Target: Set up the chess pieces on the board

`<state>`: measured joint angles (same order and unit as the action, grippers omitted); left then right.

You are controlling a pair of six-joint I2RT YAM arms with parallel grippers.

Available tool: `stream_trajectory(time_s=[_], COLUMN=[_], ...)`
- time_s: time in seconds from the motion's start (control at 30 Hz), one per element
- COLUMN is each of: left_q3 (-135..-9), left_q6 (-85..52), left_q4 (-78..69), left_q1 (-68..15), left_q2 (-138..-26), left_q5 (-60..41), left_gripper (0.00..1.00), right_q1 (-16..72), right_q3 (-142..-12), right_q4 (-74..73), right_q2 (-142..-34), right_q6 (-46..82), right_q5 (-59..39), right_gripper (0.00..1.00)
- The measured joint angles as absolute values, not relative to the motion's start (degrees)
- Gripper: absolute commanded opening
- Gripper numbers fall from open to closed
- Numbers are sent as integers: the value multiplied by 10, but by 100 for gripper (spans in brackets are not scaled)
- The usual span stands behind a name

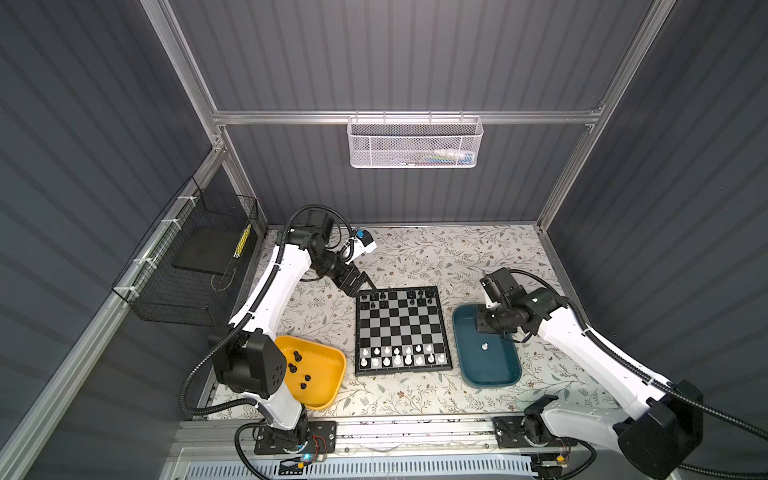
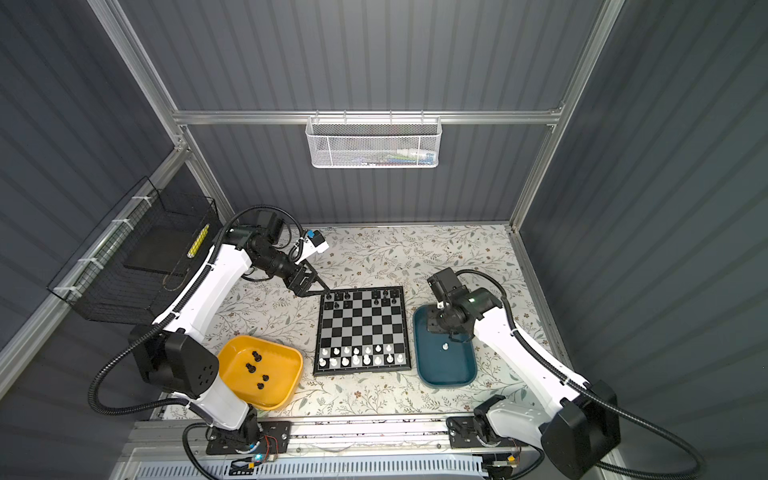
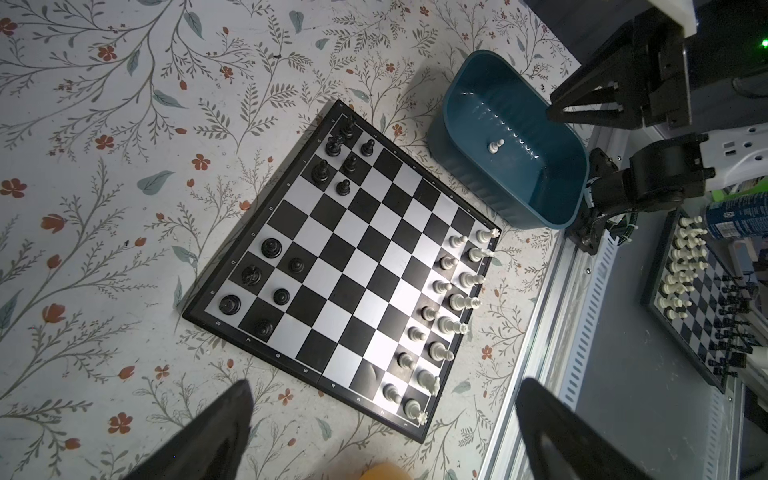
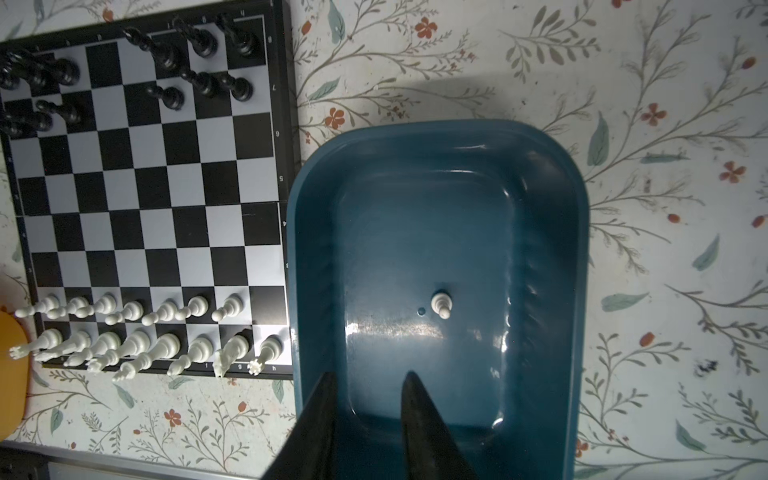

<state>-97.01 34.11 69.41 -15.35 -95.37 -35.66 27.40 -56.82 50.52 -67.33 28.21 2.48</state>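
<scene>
The board [image 1: 401, 328] [image 2: 363, 328] [image 3: 353, 266] [image 4: 145, 187] lies mid-table. Black chess pieces [image 1: 374, 297] stand on its two far rows, with gaps in the middle. White chess pieces [image 1: 399, 357] [image 4: 137, 332] fill most of the two near rows. One white pawn [image 1: 484, 345] [image 2: 445, 345] [image 3: 495, 145] [image 4: 441, 303] stands alone in the teal tray [image 1: 490, 385] [image 4: 299, 249]. Several black pieces [image 1: 297, 356] [image 2: 257, 356] lie in the yellow tray [image 1: 328, 390]. My left gripper [image 1: 365, 291] [image 2: 320, 291] [image 3: 384, 382] hangs wide open at the board's far-left corner, holding nothing. Above the teal tray's far end, my right gripper [image 1: 486, 326] [image 2: 436, 326] [image 4: 370, 374] points down, its jaws slightly apart and empty.
A black wire basket [image 1: 195, 266] hangs on the left wall and a white mesh basket [image 1: 415, 143] on the back wall. An aluminium rail [image 1: 415, 432] runs along the table's front edge. Beyond it, the left wrist view shows a second chessboard [image 3: 706, 311] with pieces.
</scene>
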Motion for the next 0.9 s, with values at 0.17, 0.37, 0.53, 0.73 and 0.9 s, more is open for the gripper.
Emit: stream_trajectory(time_s=[0.17,0.37,0.53,0.73,0.9], left_q3=[-970,-958,-944,-893,-876], left_q6=[341,341,341,339,328], left_q4=[693,676,662,640,635], left_q1=[-155,-157,-158,-158,-158], left_q2=[-954,-942,-911,-877,-876], left_q5=[-359,-358,-354,-342,-338], left_gripper=[99,100,99,100,99], right_q1=[262,244,229,207,203], right_q3=[-557,-552,-552,-562,-548], right_q4=[476,454,453,457,454], right_q2=[-649,-619,-617,-648,-652], right_q6=[281,280,278,271,269], right_q5=[22,11,0,-19,-27], right_gripper=[31,33,34,33,32])
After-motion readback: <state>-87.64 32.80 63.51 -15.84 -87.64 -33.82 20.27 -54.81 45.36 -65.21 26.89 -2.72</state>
